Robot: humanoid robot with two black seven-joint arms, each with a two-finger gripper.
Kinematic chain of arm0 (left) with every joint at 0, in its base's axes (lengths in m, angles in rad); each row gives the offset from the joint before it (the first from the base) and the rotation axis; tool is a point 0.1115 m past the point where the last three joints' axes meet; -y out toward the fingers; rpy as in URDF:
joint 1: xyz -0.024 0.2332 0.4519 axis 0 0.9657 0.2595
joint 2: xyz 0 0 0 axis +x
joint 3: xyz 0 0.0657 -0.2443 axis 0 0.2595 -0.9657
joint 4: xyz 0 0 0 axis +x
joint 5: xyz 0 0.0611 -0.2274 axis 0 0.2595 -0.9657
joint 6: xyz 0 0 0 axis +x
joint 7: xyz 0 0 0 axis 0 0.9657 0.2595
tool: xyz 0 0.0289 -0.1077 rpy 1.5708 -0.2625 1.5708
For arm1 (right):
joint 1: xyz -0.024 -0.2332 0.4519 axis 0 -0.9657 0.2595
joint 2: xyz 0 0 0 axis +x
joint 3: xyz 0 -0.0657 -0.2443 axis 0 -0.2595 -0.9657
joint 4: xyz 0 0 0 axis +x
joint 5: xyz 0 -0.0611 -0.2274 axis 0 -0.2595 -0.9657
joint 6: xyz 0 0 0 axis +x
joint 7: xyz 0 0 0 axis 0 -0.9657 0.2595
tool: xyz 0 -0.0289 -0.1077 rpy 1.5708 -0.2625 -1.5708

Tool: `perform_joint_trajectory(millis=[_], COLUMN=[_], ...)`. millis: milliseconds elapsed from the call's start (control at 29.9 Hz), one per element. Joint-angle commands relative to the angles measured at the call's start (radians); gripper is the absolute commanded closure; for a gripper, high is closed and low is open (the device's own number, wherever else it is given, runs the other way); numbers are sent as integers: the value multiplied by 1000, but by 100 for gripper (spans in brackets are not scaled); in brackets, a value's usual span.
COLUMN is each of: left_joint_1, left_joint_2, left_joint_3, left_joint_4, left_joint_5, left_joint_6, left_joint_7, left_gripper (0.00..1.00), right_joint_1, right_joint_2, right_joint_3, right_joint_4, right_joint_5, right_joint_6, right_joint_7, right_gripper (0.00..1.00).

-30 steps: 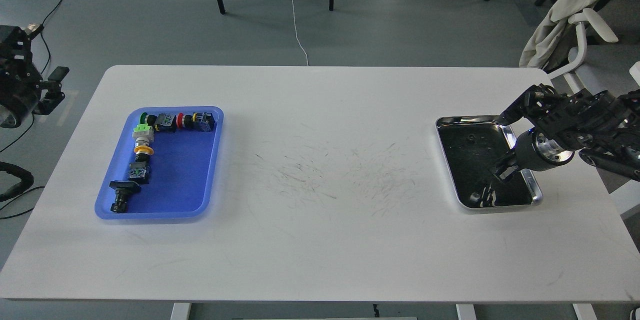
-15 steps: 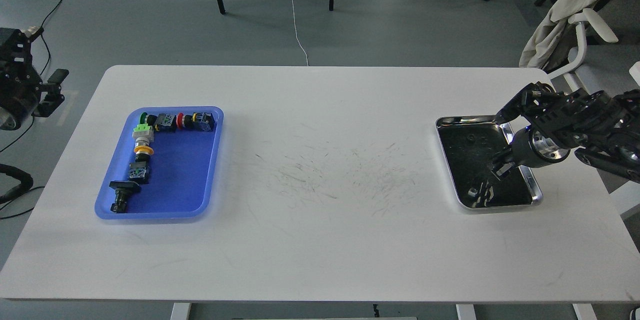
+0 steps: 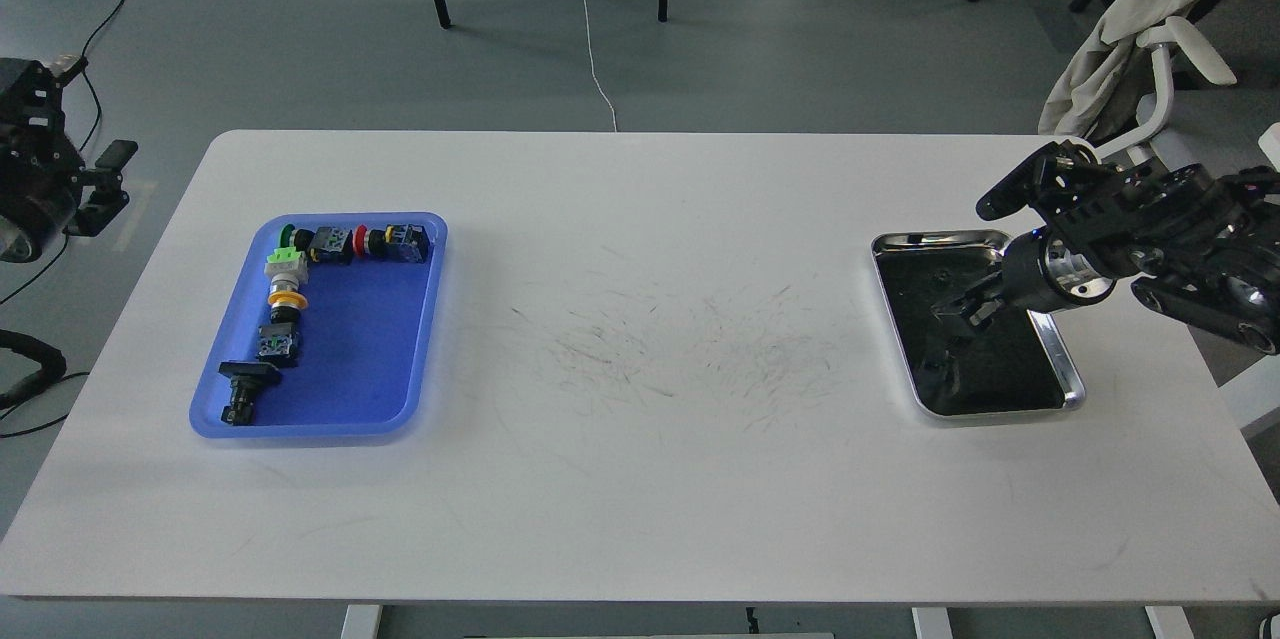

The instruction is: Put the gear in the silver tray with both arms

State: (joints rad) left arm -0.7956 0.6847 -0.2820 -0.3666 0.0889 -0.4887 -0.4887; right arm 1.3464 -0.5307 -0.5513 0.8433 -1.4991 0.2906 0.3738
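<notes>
While the black claw-like right gripper [image 3: 968, 305] hangs over the shiny rectangular silver tray [image 3: 1060, 364], whether its dark fingers are apart or together cannot be told. That tray sits near the white table's [image 3: 640, 479] right edge, long axis running near to far. Far left, the left gripper [image 3: 105, 181] is off the table, its state unreadable, beyond the blue plastic tray [image 3: 400, 389] of push-button switches [image 3: 283, 281].

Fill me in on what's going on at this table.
A two-armed robot is sorting small parts on a white table. Its right gripper hangs over the silver tray on the right side; whether it holds anything is unclear against the tray's dark inside. The left arm sits off the table's left edge. The push-button parts lie in the blue tray on the left, untouched.
</notes>
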Motion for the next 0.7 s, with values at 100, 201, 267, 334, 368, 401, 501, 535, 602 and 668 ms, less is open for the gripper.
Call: perform_joint_trajectory(millis=[100,201,267,334,368,401,501,535,602,668], left_joint_1=[1,3,3,3,3,3,3,3,3,1], left_joint_2=[9,12,12,13,15,15,18,21,44,52], left_joint_3=[0,0,0,0,0,0,-2,-2,-14,-23], left_joint_4=[0,0,0,0,0,0,-5,-8,-17,-17], left_joint_5=[0,0,0,0,0,0,-2,-5,-21,-37], left_joint_6=[0,0,0,0,0,0,0,0,0,0], left_joint_7=[0,0,0,0,0,0,0,0,0,0], left_gripper=[2,2,2,2,2,2,2,2,2,2], right_joint_1=[0,-3,-22,-56,-79,-93,-136,-153,-170,-173], right_joint_2=[-22,-48,-66,-74,-74,-74,-72,-69,-61,-55], right_joint_3=[229,338,417,491,525,554,643,662,676,679], right_joint_4=[-13,-16,-24,-23,-23,-26,-33,-41,-65,-90], right_joint_5=[40,94,121,178,218,256,423,488,613,733], right_joint_6=[-1,-4,-48,-114,-145,-166,-232,-254,-283,-292], right_joint_7=[-12,-18,-18,-18,-18,-21,-56,-76,-104,-112], right_gripper=[26,26,26,26,26,25,25,25,23,18])
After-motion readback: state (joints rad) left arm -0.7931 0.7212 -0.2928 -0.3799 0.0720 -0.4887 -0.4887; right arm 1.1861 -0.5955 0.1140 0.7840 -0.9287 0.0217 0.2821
